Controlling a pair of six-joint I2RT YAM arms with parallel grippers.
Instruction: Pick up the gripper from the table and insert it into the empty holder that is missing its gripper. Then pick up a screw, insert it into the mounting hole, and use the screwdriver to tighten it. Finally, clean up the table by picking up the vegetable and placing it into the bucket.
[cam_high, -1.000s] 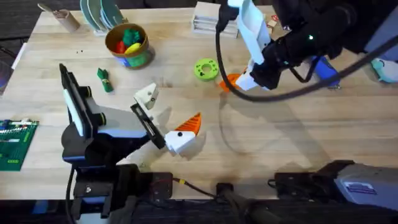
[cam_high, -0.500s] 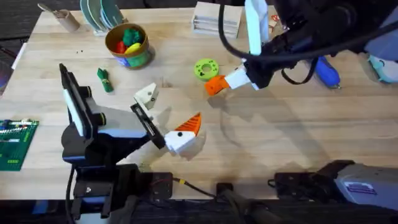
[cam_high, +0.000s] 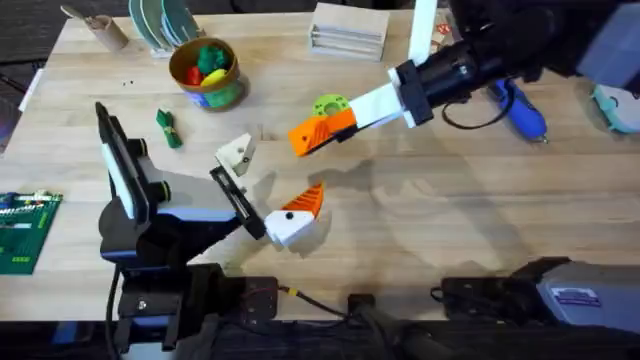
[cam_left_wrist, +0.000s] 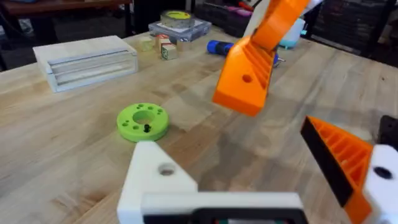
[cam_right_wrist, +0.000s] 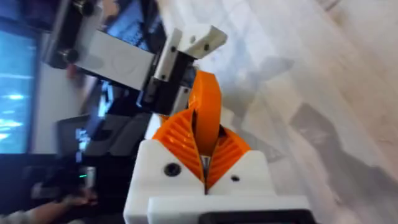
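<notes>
The orange gripper piece (cam_high: 318, 132) hangs above the table with my right gripper (cam_high: 345, 122) shut on it. In the right wrist view it stands between the orange ribbed pads (cam_right_wrist: 177, 134). It hovers just beyond my left gripper (cam_high: 268, 185), which is open. One left jaw is the bare white holder (cam_high: 237, 153); the other carries an orange pad (cam_high: 306, 199). In the left wrist view the gripper piece (cam_left_wrist: 249, 68) floats above and past the holder (cam_left_wrist: 158, 180). The blue screwdriver (cam_high: 520, 110) lies at the right rear. The dark green vegetable (cam_high: 168, 128) lies left, near the bucket (cam_high: 236, 72).
A lime-green ring (cam_left_wrist: 143, 120) with a small dark screw in it lies behind the held piece. White stacked boxes (cam_high: 348, 28) sit at the back, plates (cam_high: 160, 22) at the rear left. A green circuit board (cam_high: 22, 232) lies at the left edge.
My right gripper has swung left across the table with the orange gripper piece, from beside the ring to just beyond the left gripper. The left arm has stayed still.
</notes>
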